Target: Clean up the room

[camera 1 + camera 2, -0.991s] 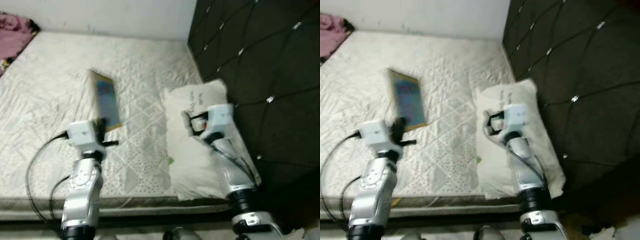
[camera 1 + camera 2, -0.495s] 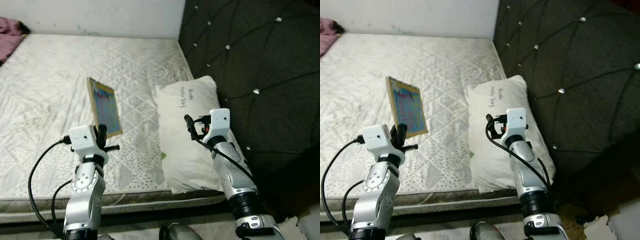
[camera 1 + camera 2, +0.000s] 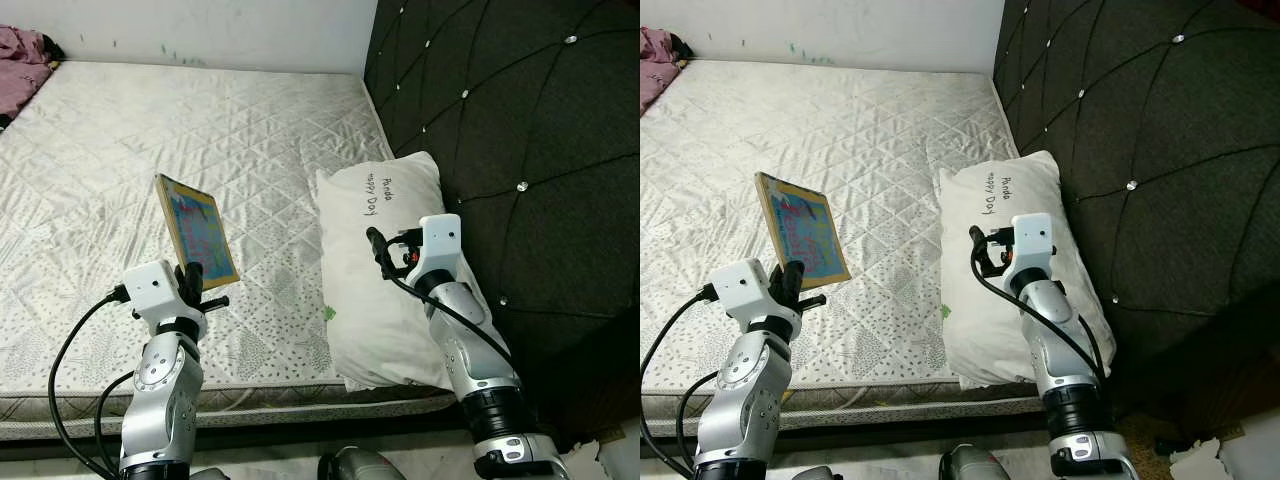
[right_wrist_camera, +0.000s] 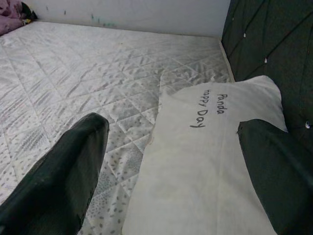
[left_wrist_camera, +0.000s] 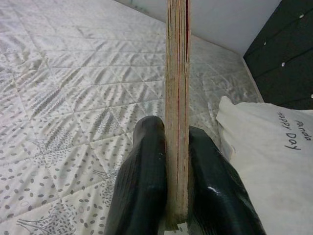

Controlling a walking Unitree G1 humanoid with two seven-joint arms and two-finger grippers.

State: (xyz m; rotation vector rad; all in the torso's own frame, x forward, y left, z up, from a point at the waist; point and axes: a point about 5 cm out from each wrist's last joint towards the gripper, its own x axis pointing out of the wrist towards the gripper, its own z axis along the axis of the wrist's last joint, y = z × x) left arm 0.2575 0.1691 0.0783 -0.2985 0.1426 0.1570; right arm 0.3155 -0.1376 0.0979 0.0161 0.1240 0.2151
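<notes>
Left end effector clamped, right end effector spread.

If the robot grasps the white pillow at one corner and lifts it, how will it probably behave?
The pillow looks soft and creased, so it would probably sag and hang limp. It seems light for its bulk. The open right claw hovers above it.

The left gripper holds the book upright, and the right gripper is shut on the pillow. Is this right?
Not quite. The right gripper is open above the pillow, gripping nothing, as the right wrist view shows. The left gripper does hold the book upright.
</notes>
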